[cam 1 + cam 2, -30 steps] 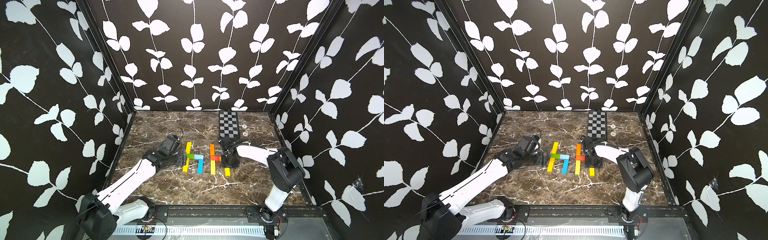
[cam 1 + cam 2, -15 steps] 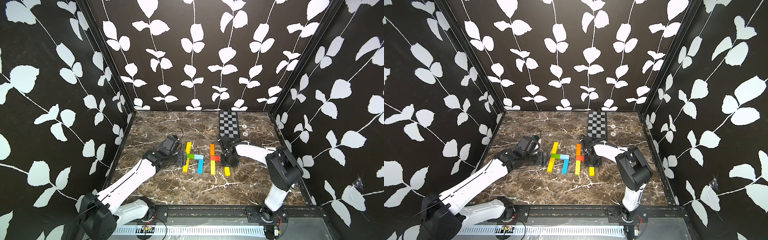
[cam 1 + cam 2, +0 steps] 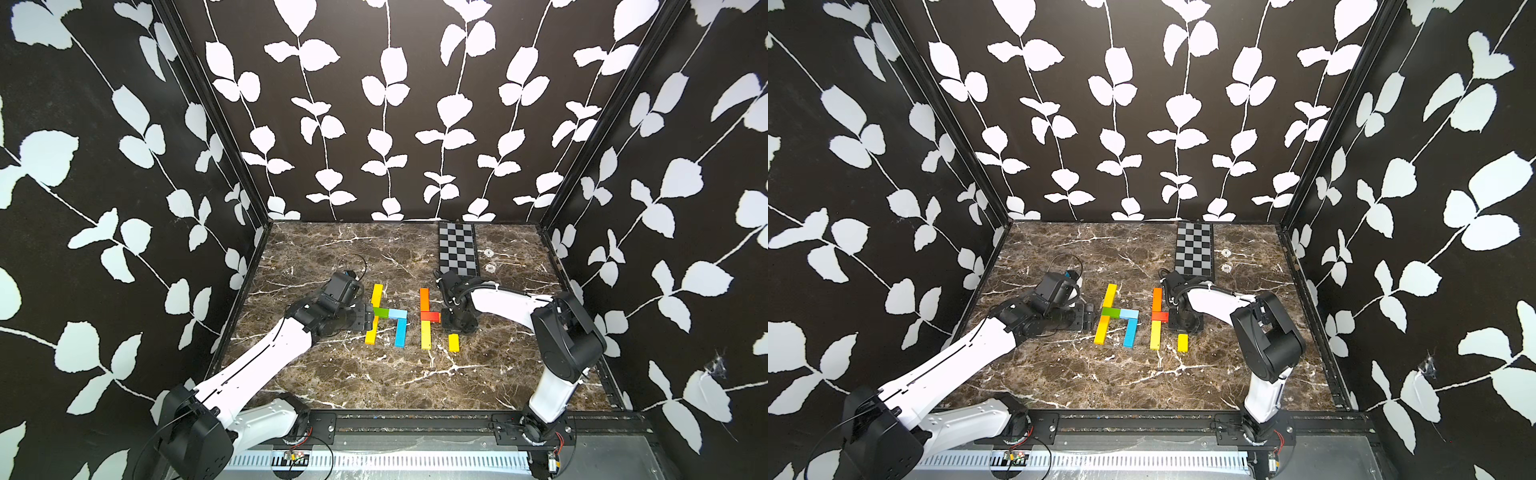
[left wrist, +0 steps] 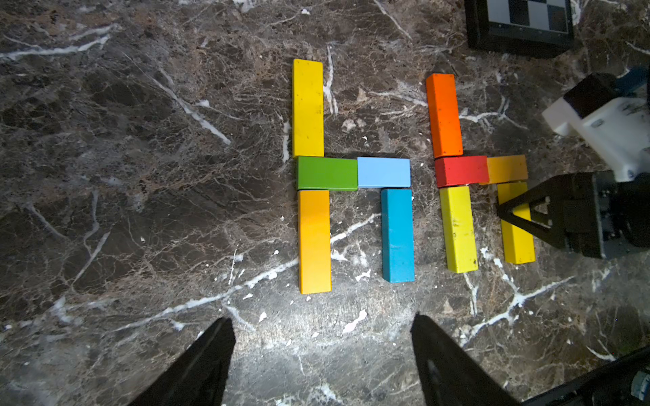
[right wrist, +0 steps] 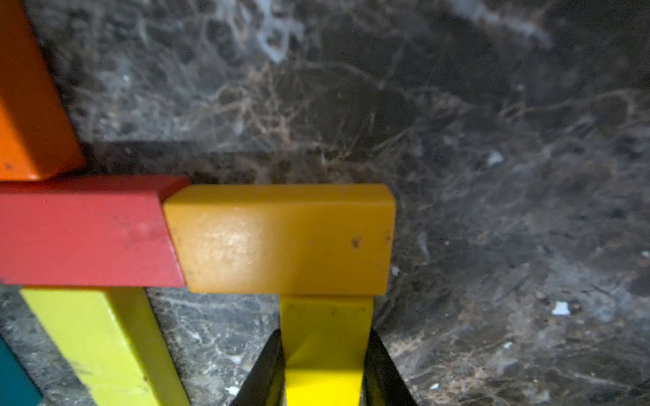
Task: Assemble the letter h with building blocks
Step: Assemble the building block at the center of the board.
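Two groups of building blocks lie flat on the marble. The left group is a yellow bar (image 4: 307, 107), green (image 4: 327, 173), light blue (image 4: 383, 172), amber (image 4: 314, 242) and blue (image 4: 397, 235). The right group is orange (image 4: 444, 114), red (image 4: 460, 171), a short amber block (image 5: 281, 239) and a long yellow bar (image 4: 457, 228). Below the short amber block, end against it, lies a yellow block (image 5: 327, 316). My right gripper (image 5: 325, 334) is shut on this block, fingers pressed to both its sides. My left gripper (image 4: 320, 318) stands open over bare marble, left of the groups in both top views.
A black-and-grey checkered board (image 3: 457, 249) lies at the back right of the marble floor, behind the right arm (image 3: 511, 303). Patterned walls close in the left, back and right sides. The left arm (image 3: 266, 361) reaches in from the front left corner.
My right gripper's fingers have closed in on the yellow block. The blocks and the left arm stay where they were.
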Tool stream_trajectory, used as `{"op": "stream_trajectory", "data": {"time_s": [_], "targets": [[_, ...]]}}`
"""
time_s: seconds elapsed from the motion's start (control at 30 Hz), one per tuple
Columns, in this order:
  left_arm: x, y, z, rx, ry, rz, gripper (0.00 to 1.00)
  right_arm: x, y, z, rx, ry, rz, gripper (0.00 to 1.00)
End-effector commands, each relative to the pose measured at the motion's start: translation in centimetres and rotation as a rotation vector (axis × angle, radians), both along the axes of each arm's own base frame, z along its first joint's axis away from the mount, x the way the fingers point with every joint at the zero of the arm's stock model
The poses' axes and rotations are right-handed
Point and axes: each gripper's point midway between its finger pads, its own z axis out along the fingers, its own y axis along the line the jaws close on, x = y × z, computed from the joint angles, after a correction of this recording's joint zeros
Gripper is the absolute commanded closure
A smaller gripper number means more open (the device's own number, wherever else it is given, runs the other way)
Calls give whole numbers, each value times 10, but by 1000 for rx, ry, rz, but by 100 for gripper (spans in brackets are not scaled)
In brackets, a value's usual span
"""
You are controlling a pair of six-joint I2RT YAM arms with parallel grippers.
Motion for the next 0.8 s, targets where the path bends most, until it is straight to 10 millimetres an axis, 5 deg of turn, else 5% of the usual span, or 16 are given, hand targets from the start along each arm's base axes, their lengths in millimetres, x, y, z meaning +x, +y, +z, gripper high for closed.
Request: {"op": "stream_trajectory", "data": {"time_s": [0.0, 0.33, 0.57, 0.77], "targets": [[0, 3, -3, 12, -4, -2, 18, 0, -8, 0, -38, 7, -5, 68], [0, 3, -4, 13, -4, -1, 18, 1, -9, 1, -54, 5, 24, 66], [0, 3, -3, 10, -4, 2, 18, 0, 2, 2, -17, 11, 53, 48], [0, 3, 10, -6, -27, -1, 18, 6, 9, 46, 2, -91, 80, 34]]}}
